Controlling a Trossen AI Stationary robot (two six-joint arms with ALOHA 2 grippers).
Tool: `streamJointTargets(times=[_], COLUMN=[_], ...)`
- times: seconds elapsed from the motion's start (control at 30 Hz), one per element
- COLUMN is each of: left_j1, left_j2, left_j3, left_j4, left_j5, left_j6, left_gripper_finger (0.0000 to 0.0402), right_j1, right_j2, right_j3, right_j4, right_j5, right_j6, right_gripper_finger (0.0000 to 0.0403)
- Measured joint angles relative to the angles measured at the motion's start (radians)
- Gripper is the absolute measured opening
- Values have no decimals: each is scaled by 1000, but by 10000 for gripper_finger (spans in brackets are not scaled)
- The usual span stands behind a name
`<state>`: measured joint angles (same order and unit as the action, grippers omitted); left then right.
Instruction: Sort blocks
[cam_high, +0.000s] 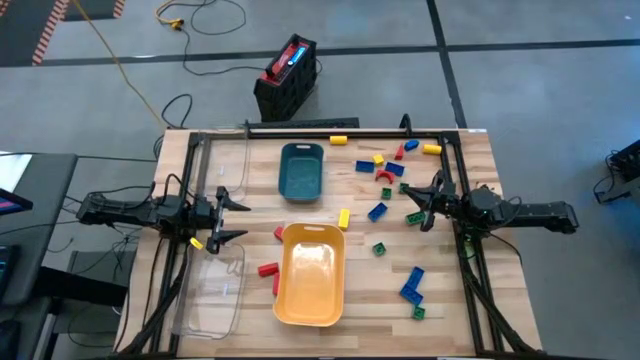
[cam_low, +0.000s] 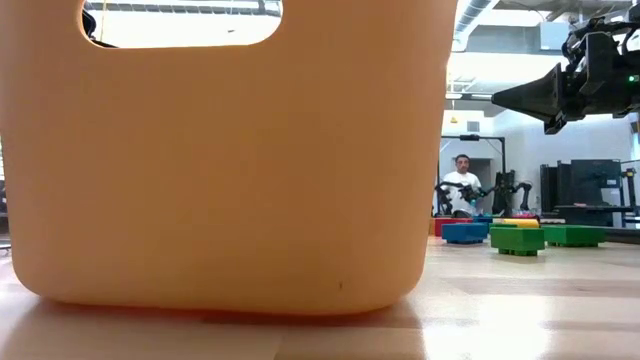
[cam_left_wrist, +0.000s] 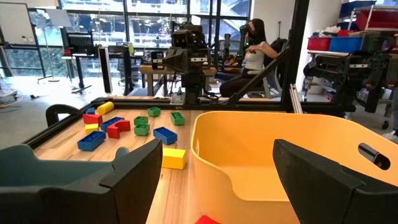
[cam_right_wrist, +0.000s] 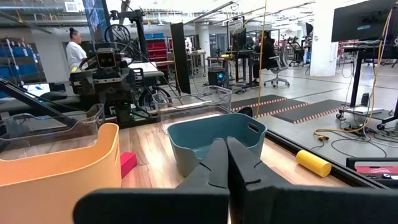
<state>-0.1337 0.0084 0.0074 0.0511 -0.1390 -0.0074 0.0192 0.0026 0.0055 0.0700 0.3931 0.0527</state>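
Observation:
Most of the blocks lie loose on the right half of the table: blue ones (cam_high: 411, 284), green ones (cam_high: 380, 248), red ones (cam_high: 384, 177) and yellow ones (cam_high: 338, 139). A few red blocks (cam_high: 267, 269) lie beside the yellow tray (cam_high: 310, 272). My left gripper (cam_high: 240, 220) hovers open at the table's left, level, pointing toward the yellow tray (cam_left_wrist: 249, 155) with nothing between its fingers. My right gripper (cam_high: 412, 195) hovers shut at the table's right, above the blocks, and shows in the low view as a closed tip (cam_low: 497, 97).
A teal tray (cam_high: 302, 170) stands at the far middle and a clear tray (cam_high: 215, 290) at the near left. Black frame rails (cam_high: 300, 131) run along the table's edges. A red-and-black box (cam_high: 288, 75) sits on the floor beyond the far edge. People show in the room behind.

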Motion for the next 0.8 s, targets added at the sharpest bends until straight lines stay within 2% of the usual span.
streamJointTargets(times=[0.63, 0.7, 0.8], left_j1=[0, 0, 0], left_j2=[0, 0, 0], left_j3=[0, 0, 0], left_j4=[0, 0, 0], left_j5=[0, 0, 0], left_j6=[-2, -48, -200], left_gripper_finger=[300, 300, 300], right_j1=[0, 0, 0], right_j2=[0, 0, 0], right_j3=[0, 0, 0], right_j4=[0, 0, 0], right_j5=[0, 0, 0], right_j6=[0, 0, 0], right_gripper_finger=[5, 5, 5])
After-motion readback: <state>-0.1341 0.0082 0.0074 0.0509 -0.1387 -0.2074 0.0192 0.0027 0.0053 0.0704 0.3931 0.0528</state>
